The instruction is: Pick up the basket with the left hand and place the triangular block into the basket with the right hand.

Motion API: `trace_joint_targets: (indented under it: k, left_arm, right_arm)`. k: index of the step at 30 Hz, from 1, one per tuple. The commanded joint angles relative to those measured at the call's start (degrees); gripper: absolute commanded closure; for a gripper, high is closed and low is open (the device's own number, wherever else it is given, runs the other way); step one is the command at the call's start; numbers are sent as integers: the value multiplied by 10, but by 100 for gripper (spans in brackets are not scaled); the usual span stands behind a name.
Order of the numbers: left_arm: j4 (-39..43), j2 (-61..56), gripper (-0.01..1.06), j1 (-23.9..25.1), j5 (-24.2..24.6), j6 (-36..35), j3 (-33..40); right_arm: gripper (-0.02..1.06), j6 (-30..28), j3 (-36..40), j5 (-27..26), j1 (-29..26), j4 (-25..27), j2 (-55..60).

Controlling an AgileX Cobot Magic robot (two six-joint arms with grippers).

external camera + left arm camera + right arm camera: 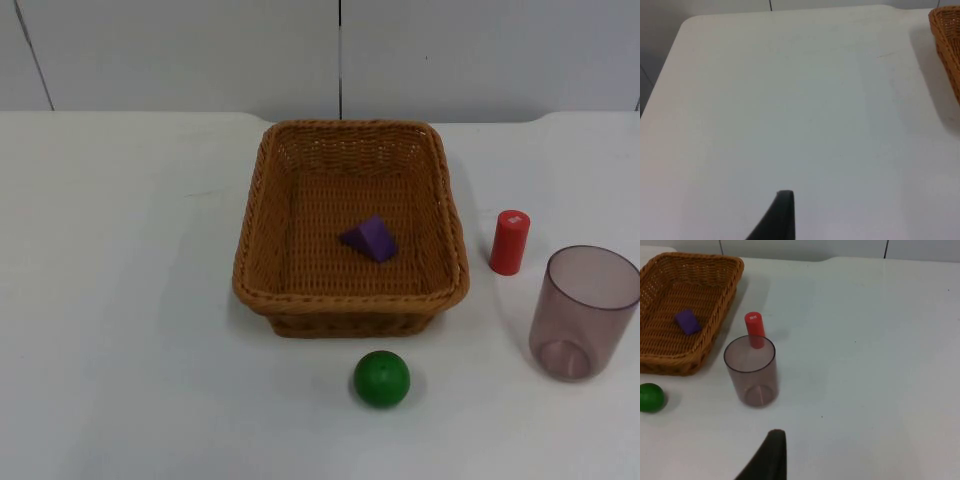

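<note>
Nearest, a green ball (381, 378) lies just before the basket (252, 214), which rests on the table (120, 300). The purple triangular block (370, 239) lies inside the basket. Beside it stand a tinted cup (583, 312) and a red cylinder (509, 242), whose base the cup hides in the right wrist view. Whether the left gripper (782, 220) or the right gripper (771, 457) is open cannot be told.

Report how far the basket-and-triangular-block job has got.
Done: the purple triangular block lies inside the brown wicker basket. In hand: nothing; the basket stands on the white table, with no gripper holding it. Left: nothing of the placing; a basket lift by the left arm is not under way.
</note>
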Motion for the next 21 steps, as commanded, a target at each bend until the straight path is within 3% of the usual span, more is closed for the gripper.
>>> trace_joint_targets:
  k: [1,7,21]
  left_arm:
    - [0,-2,0,-3,-7,-5,3]
    - [0,-2,0,-3,-7,-5,3]
    - [0,-2,0,-3,-7,-5,3]
  right_arm:
    - [-1,4,3,-3,-1,1,-1]
    - [-1,8,3,-4,-1,25,-1]
    - [-1,8,3,-4,-24,23,-1]
